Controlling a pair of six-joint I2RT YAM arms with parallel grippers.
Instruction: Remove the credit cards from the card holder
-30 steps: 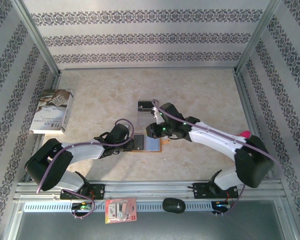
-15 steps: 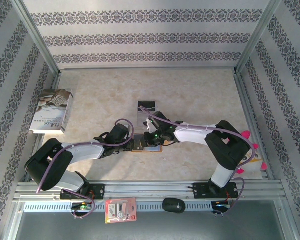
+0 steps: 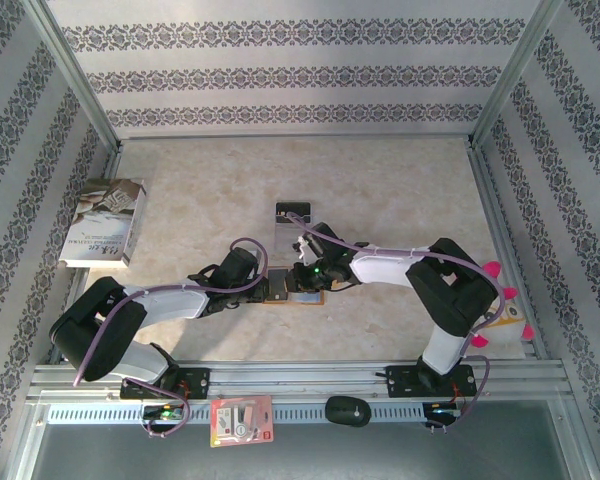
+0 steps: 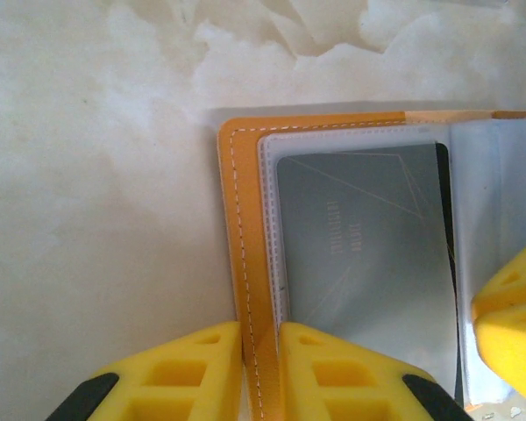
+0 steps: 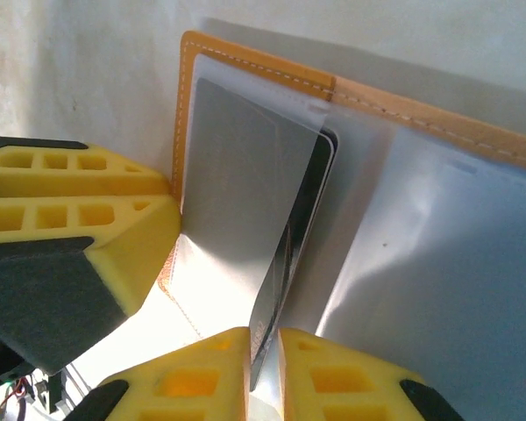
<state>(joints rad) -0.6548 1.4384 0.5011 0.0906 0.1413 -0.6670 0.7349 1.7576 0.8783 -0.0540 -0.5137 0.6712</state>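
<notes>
1. The left gripper (image 4: 261, 340) is clenched on the orange stitched border of the card holder (image 4: 241, 219), one yellow finger on each side of the leather at the holder's left edge.
2. The right gripper (image 5: 265, 349) is clenched too. Its two yellow fingers stand close together with the dark edge of a credit card (image 4: 359, 237) caught between them.
3. The card holder lies spread open on the marbled table (image 4: 88, 175), near the table's middle, between the two grippers.
4. Its left frosted pocket holds the card, which reads grey through the plastic with faint lettering. The card's black edge pokes out toward the fold.
5. The other pocket is a pale blur in both wrist views, so its contents cannot be told.
6. In the right wrist view the dark edge looks doubled, so whether one card or two sit there is unclear.
7. From above, both grippers cover much of the holder.
8. Counted: two grippers, one card holder, one card face plainly seen.
9. Farther out are one book (image 3: 105, 222) at the left wall, one small stand (image 3: 293, 211) just behind the holder, one red-and-white packet (image 3: 241, 420) and one black oval object (image 3: 347, 411) on the front rail, and a pink-and-white toy (image 3: 502, 312) partly hidden behind the right arm.
</notes>
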